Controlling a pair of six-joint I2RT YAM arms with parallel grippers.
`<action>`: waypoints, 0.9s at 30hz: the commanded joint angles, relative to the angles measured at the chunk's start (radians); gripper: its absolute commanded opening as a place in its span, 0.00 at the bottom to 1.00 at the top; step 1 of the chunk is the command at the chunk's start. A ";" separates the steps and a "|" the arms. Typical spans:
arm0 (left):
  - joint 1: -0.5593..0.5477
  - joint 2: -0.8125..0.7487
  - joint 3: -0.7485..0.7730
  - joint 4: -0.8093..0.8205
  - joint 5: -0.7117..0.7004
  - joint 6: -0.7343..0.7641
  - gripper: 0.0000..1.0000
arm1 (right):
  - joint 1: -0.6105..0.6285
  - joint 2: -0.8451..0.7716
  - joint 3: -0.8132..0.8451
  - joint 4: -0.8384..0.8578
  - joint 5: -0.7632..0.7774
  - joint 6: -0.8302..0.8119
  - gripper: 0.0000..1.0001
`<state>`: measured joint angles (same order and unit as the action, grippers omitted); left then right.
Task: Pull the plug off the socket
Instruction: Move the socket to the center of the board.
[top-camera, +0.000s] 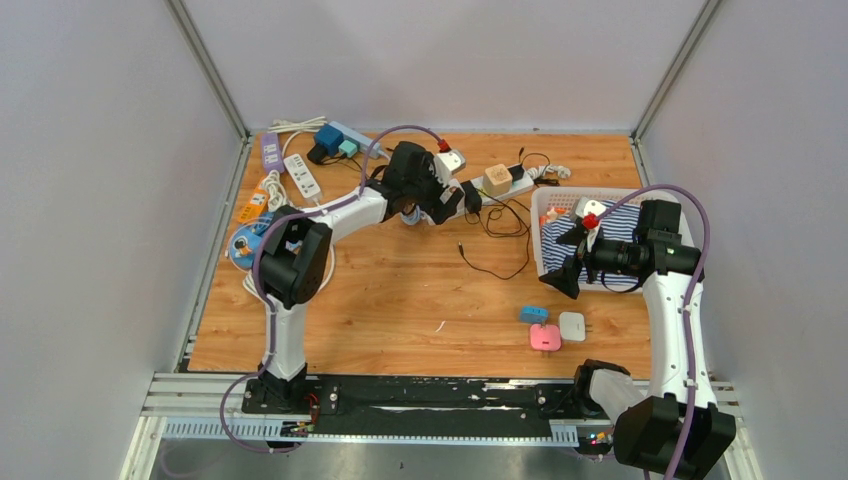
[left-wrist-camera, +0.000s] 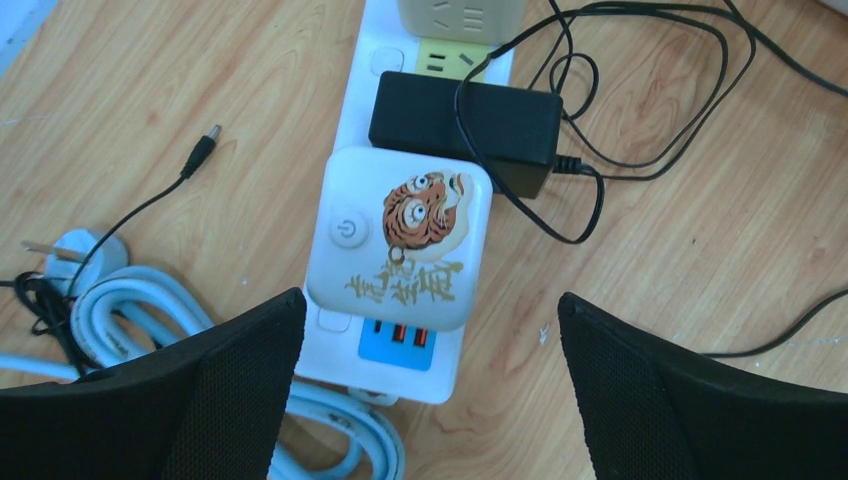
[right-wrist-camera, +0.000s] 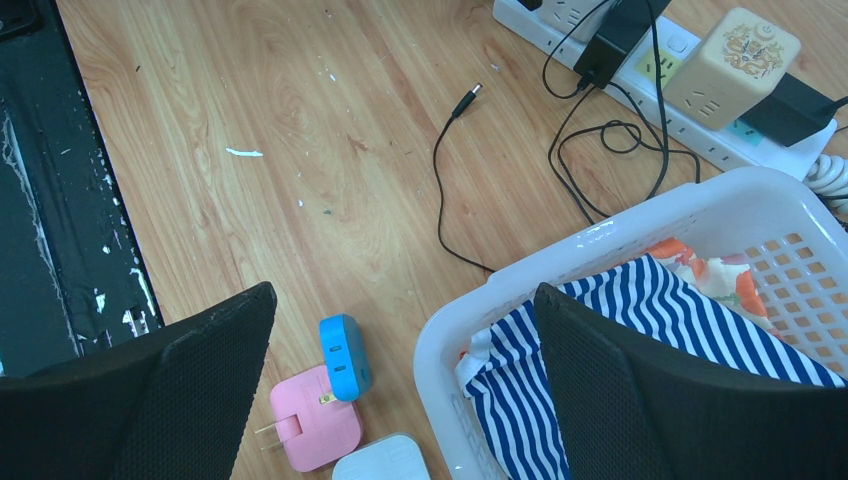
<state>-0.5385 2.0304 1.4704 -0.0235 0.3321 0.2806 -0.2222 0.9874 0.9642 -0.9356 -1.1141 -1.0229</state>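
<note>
Hovering at 12 o'clock of the tabletop (top-camera: 400, 300), the left fingers (left-wrist-camera: 200, 400) stand spread wide, one at 7 o'clock and the other at 5 o'clock of the white tiger plug (left-wrist-camera: 400, 235). They pinch nothing and do not touch it. That plug, with a round power button and a tiger face on top, sits pushed into the white power strip (left-wrist-camera: 352, 110), next to a blue USB panel (left-wrist-camera: 398, 345) at the strip's 6 o'clock end. Just beside the plug at 12 o'clock a black adapter (left-wrist-camera: 465, 125) sits in the same strip, its thin wire (left-wrist-camera: 598, 200) looping off toward 3 o'clock. A pale blue cable (left-wrist-camera: 130, 285) coils at 8 o'clock of the plug, and a loose barrel connector (left-wrist-camera: 205, 150) lies at 10 o'clock.

From the top camera the plug itself is partly hidden under the left arm. The right fingers (right-wrist-camera: 150, 400) are spread too and carry nothing, hanging by the near rim of a white basket (right-wrist-camera: 600, 235) at 3 o'clock on the tabletop, which holds a striped cloth (right-wrist-camera: 620, 330). Around 5 o'clock lie a pink plug (right-wrist-camera: 315, 430), a blue plug (right-wrist-camera: 345, 355) just beside it and a white plug (right-wrist-camera: 385, 462).
</note>
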 joint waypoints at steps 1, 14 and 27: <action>-0.002 0.054 0.048 0.019 0.034 -0.030 0.92 | 0.014 -0.001 0.000 -0.013 -0.009 -0.021 1.00; -0.003 0.094 0.084 0.019 0.053 -0.047 0.74 | 0.017 0.004 -0.001 -0.012 -0.008 -0.020 1.00; -0.003 0.111 0.094 0.019 0.073 -0.050 0.40 | 0.018 0.002 -0.001 -0.012 -0.007 -0.020 1.00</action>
<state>-0.5350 2.1105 1.5391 -0.0158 0.3733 0.2340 -0.2218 0.9913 0.9638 -0.9352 -1.1141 -1.0229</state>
